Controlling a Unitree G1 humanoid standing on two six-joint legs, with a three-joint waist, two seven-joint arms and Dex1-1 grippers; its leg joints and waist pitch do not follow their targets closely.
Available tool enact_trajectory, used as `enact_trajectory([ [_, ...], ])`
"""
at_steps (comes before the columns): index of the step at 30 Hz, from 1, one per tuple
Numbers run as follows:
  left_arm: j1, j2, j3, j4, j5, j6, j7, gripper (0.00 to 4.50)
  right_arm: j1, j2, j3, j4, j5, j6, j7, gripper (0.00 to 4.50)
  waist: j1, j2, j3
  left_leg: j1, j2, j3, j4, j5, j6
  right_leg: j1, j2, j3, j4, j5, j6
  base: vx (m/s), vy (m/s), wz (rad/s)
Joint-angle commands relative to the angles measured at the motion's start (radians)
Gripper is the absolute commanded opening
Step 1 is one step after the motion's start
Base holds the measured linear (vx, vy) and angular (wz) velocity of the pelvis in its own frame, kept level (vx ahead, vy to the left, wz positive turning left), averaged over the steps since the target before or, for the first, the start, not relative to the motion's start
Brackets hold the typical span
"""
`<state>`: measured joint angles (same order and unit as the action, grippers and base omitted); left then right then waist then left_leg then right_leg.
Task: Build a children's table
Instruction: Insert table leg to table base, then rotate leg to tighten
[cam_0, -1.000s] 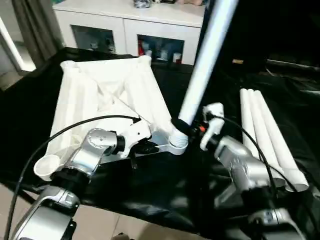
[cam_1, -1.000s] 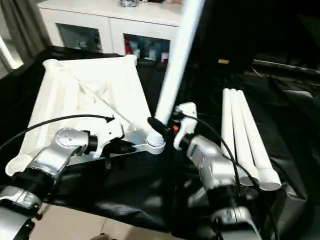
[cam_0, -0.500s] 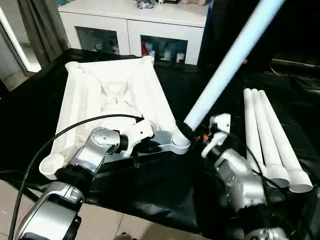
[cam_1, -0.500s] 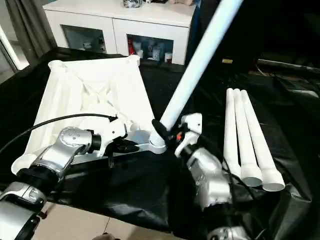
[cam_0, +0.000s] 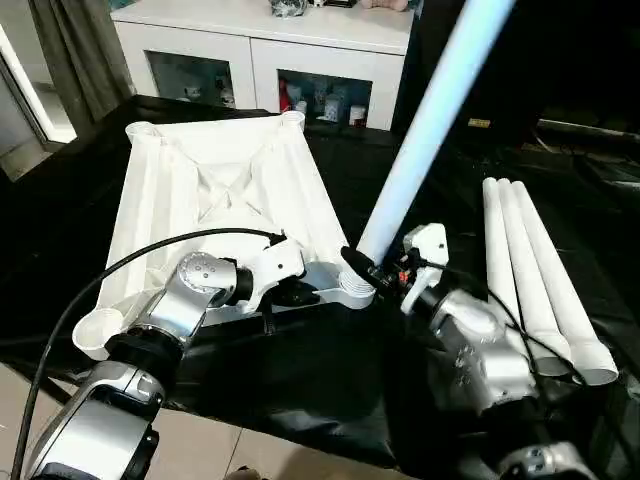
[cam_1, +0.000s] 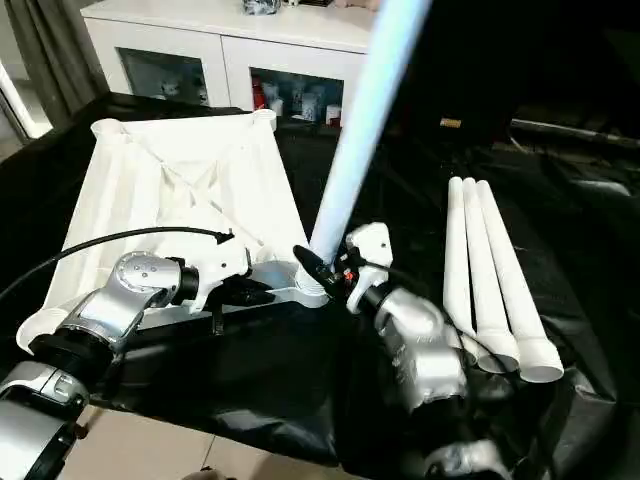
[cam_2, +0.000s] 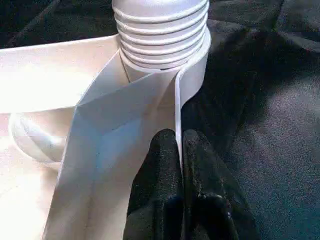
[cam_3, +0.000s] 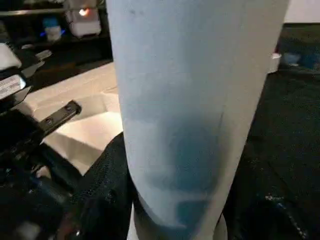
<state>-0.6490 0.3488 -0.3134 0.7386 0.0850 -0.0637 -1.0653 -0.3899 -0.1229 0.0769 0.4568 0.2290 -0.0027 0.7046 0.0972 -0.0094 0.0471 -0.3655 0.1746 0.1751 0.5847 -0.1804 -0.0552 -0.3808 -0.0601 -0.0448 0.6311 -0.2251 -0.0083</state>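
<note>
A white plastic table top (cam_0: 225, 200) lies upside down on a black cloth (cam_0: 330, 370), its ribbed underside facing up. Round sockets sit at its corners. The near right socket (cam_0: 352, 290) holds the threaded end of a long white leg (cam_0: 425, 130), which rises from it tilted to the right and away from the robot. The near left socket (cam_0: 97, 333) is empty, an open white cup at the cloth's front edge. The two far sockets (cam_0: 140, 131) by the cabinet also stand without legs.

The left gripper (cam_2: 180, 150) pinches the thin near rim of the table top just beside the filled socket, its two black fingers (cam_2: 157, 165) pressed nearly together with the white edge between them. The right gripper (cam_0: 368, 272) is clamped around the base of the leg, just above the socket; a black finger (cam_1: 308, 266) shows against the leg's lower end.

To the right, well apart from the top, three more white legs (cam_0: 530, 270) lie side by side on the cloth, touching one another, their wide open ends towards the robot.

Behind the cloth stands a white cabinet (cam_0: 270, 60) with glass doors; small items sit on its shelves, too small to tell apart.
</note>
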Motion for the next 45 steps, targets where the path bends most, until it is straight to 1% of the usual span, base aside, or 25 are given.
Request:
enact_trajectory([
  [1, -0.010, 0.004, -0.005, 0.008, 0.022, -0.004, 0.039, 0.00, 0.026, -0.008, 0.082, 0.065, -0.035, 0.079, 0.081, 1.89, -0.004, -0.009, -0.041, 0.013, 0.064, -0.025, -0.085, -0.296, 0.003, 0.020, -0.101, 0.057, -0.107, -0.351, -0.161, 0.000, 0.000, 0.00],
  [6, -0.005, 0.005, -0.007, 0.006, 0.025, -0.010, 0.030, 0.00, 0.017, -0.029, 0.105, 0.081, -0.044, 0.096, 0.130, 1.89, -0.007, -0.015, -0.041, 0.015, 0.066, -0.028, -0.089, -0.328, -0.008, 0.017, -0.102, 0.057, -0.112, -0.393, -0.145, 0.000, 0.000, 0.00],
  [10, 0.011, 0.021, -0.022, -0.028, 0.005, -0.014, -0.063, 0.00, 0.012, -0.062, 0.145, 0.107, -0.061, 0.091, 0.231, 1.89, -0.008, -0.009, -0.044, 0.012, 0.066, -0.028, -0.088, -0.321, -0.008, 0.020, -0.101, 0.058, -0.109, -0.342, -0.158, 0.000, 0.000, 0.00],
  [13, 0.027, 0.041, -0.039, -0.069, -0.013, -0.023, -0.149, 0.00, 0.009, -0.083, 0.173, 0.127, -0.078, 0.079, 0.289, 1.89, -0.010, -0.002, -0.049, 0.012, 0.066, -0.025, -0.086, -0.284, 0.001, 0.023, -0.096, 0.057, -0.098, -0.217, -0.190, 0.000, 0.000, 0.00],
  [15, 0.031, 0.053, -0.050, -0.092, -0.020, -0.018, -0.191, 0.00, 0.005, -0.095, 0.187, 0.134, -0.087, 0.079, 0.318, 1.89, -0.011, -0.004, -0.055, 0.010, 0.065, -0.024, -0.084, -0.245, 0.010, 0.032, -0.091, 0.053, -0.085, -0.099, -0.219, 0.000, 0.000, 0.00],
  [17, 0.032, 0.068, -0.065, -0.118, -0.026, -0.008, -0.239, 0.00, 0.000, -0.108, 0.203, 0.144, -0.097, 0.076, 0.347, 1.89, -0.011, -0.003, -0.060, 0.012, 0.065, -0.022, -0.081, -0.210, 0.020, 0.036, -0.089, 0.050, -0.078, -0.015, -0.238, 0.000, 0.000, 0.00],
  [19, 0.029, 0.082, -0.077, -0.148, -0.028, -0.009, -0.284, 0.00, -0.012, -0.120, 0.213, 0.161, -0.100, 0.076, 0.380, 1.89, -0.010, -0.008, -0.061, 0.013, 0.065, -0.019, -0.079, -0.196, 0.031, 0.039, -0.090, 0.048, -0.076, 0.023, -0.250, 0.000, 0.000, 0.00],
  [20, 0.029, 0.082, -0.077, -0.148, -0.028, -0.009, -0.284, 0.00, -0.012, -0.120, 0.213, 0.161, -0.100, 0.076, 0.380, 1.89, -0.010, -0.007, -0.060, 0.013, 0.065, -0.018, -0.078, -0.189, 0.036, 0.039, -0.089, 0.047, -0.074, 0.035, -0.256, 0.000, 0.000, 0.00],
  [21, 0.028, 0.086, -0.078, -0.166, -0.032, -0.001, -0.297, 0.00, -0.018, -0.120, 0.208, 0.165, -0.098, 0.081, 0.384, 1.89, -0.010, -0.012, -0.058, 0.014, 0.066, -0.017, -0.079, -0.202, 0.037, 0.038, -0.090, 0.047, -0.077, 0.015, -0.257, 0.000, 0.000, 0.00],
  [25, 0.029, 0.080, -0.075, -0.190, -0.036, 0.003, -0.294, 0.00, -0.019, -0.118, 0.203, 0.175, -0.103, 0.074, 0.394, 1.89, -0.010, -0.012, -0.055, 0.017, 0.068, -0.019, -0.084, -0.246, 0.016, 0.036, -0.093, 0.049, -0.086, -0.085, -0.247, 0.000, 0.000, 0.00],
  [28, 0.038, 0.082, -0.081, -0.201, -0.039, 0.009, -0.306, 0.00, -0.006, -0.123, 0.215, 0.165, -0.105, 0.071, 0.418, 1.89, -0.010, -0.010, -0.056, 0.019, 0.070, -0.020, -0.086, -0.256, 0.006, 0.035, -0.093, 0.050, -0.086, -0.090, -0.243, 0.000, 0.000, 0.00],
  [31, 0.046, 0.092, -0.091, -0.202, -0.034, -0.002, -0.314, 0.00, 0.008, -0.128, 0.229, 0.157, -0.108, 0.064, 0.434, 1.89, -0.010, -0.009, -0.057, 0.019, 0.068, -0.020, -0.087, -0.254, 0.007, 0.035, -0.090, 0.049, -0.085, -0.060, -0.245, 0.000, 0.000, 0.00],
  [32, 0.047, 0.095, -0.093, -0.200, -0.032, -0.005, -0.315, 0.00, 0.011, -0.128, 0.231, 0.156, -0.109, 0.061, 0.435, 1.89, -0.010, -0.010, -0.056, 0.020, 0.068, -0.020, -0.087, -0.258, 0.006, 0.035, -0.090, 0.049, -0.085, -0.065, -0.245, 0.000, 0.000, 0.00],
  [33, 0.048, 0.097, -0.093, -0.197, -0.029, -0.007, -0.311, 0.00, 0.013, -0.126, 0.230, 0.160, -0.112, 0.059, 0.430, 1.89, -0.011, -0.009, -0.053, 0.022, 0.068, -0.020, -0.091, -0.287, -0.001, 0.034, -0.090, 0.049, -0.090, -0.107, -0.241, 0.000, 0.000, 0.00],
  [34, 0.048, 0.095, -0.090, -0.193, -0.027, -0.001, -0.300, 0.00, 0.013, -0.122, 0.224, 0.168, -0.115, 0.056, 0.417, 1.89, -0.011, -0.008, -0.051, 0.023, 0.069, -0.021, -0.093, -0.303, -0.004, 0.033, -0.092, 0.049, -0.093, -0.134, -0.237, 0.000, 0.000, 0.00],
  [35, 0.048, 0.093, -0.087, -0.191, -0.026, 0.004, -0.293, 0.00, 0.012, -0.118, 0.220, 0.175, -0.117, 0.054, 0.407, 1.89, -0.011, -0.008, -0.048, 0.029, 0.070, -0.022, -0.097, -0.338, -0.013, 0.032, -0.094, 0.050, -0.100, -0.195, -0.229, 0.000, 0.000, 0.00],
  [36, 0.046, 0.086, -0.083, -0.183, -0.020, 0.010, -0.273, 0.00, 0.008, -0.109, 0.210, 0.190, -0.121, 0.051, 0.378, 1.89, -0.012, -0.011, -0.047, 0.030, 0.069, -0.023, -0.098, -0.350, -0.016, 0.033, -0.095, 0.051, -0.103, -0.219, -0.224, 0.000, 0.000, 0.00],
  [37, 0.044, 0.080, -0.079, -0.175, -0.016, 0.015, -0.256, 0.00, -0.001, -0.098, 0.195, 0.213, -0.127, 0.048, 0.336, 1.89, -0.011, -0.011, -0.050, 0.033, 0.070, -0.024, -0.099, -0.340, -0.020, 0.034, -0.096, 0.052, -0.104, -0.222, -0.220, 0.000, 0.000, 0.00],
  [38, 0.040, 0.063, -0.069, -0.152, -0.006, 0.034, -0.213, 0.00, -0.027, -0.071, 0.159, 0.274, -0.145, 0.037, 0.215, 1.89, -0.013, -0.009, -0.051, 0.032, 0.070, -0.024, -0.100, -0.333, -0.025, 0.032, -0.096, 0.053, -0.103, -0.215, -0.220, 0.000, 0.000, 0.00],
  [39, 0.040, 0.063, -0.069, -0.152, -0.006, 0.034, -0.213, 0.00, -0.027, -0.071, 0.159, 0.274, -0.145, 0.037, 0.215, 1.89, -0.017, -0.009, -0.046, 0.033, 0.068, -0.025, -0.101, -0.350, -0.035, 0.027, -0.096, 0.054, -0.106, -0.246, -0.221, 0.000, 0.000, 0.00],
  [40, 0.038, 0.054, -0.064, -0.140, -0.001, 0.043, -0.190, 0.00, -0.038, -0.060, 0.141, 0.301, -0.146, 0.040, 0.167, 1.88, -0.018, -0.013, -0.047, 0.032, 0.068, -0.026, -0.102, -0.360, -0.038, 0.030, -0.097, 0.053, -0.107, -0.271, -0.214, 0.000, 0.000, 0.00],
  [42, 0.031, 0.027, -0.049, -0.109, 0.004, 0.081, -0.125, 0.00, -0.064, -0.038, 0.105, 0.358, -0.148, 0.054, 0.061, 1.88, -0.024, -0.009, -0.037, 0.034, 0.067, -0.031, -0.105, -0.420, -0.051, 0.022, -0.100, 0.053, -0.117, -0.398, -0.186, -0.028, 0.007, -0.04],
  [43, 0.026, 0.014, -0.044, -0.094, 0.008, 0.093, -0.095, 0.00, -0.077, -0.029, 0.091, 0.384, -0.149, 0.059, 0.010, 1.88, -0.029, -0.009, -0.031, 0.045, 0.066, -0.040, -0.107, -0.504, -0.066, 0.013, -0.102, 0.049, -0.130, -0.529, -0.153, -0.056, 0.013, -0.09],
  [44, 0.026, 0.014, -0.044, -0.094, 0.008, 0.093, -0.095, 0.00, -0.077, -0.029, 0.091, 0.384, -0.149, 0.059, 0.010, 1.88, -0.032, -0.011, -0.031, 0.048, 0.065, -0.043, -0.106, -0.532, -0.069, 0.011, -0.103, 0.049, -0.134, -0.577, -0.135, -0.052, 0.020, -0.13],
  [45, 0.019, -0.006, -0.035, -0.076, 0.012, 0.121, -0.050, 0.00, -0.093, -0.018, 0.075, 0.415, -0.149, 0.064, -0.053, 1.88, -0.042, -0.011, -0.035, 0.042, 0.065, -0.053, -0.111, -0.551, -0.072, 0.016, -0.106, 0.047, -0.139, -0.618, -0.104, 0.000, 0.000, 0.00],
])
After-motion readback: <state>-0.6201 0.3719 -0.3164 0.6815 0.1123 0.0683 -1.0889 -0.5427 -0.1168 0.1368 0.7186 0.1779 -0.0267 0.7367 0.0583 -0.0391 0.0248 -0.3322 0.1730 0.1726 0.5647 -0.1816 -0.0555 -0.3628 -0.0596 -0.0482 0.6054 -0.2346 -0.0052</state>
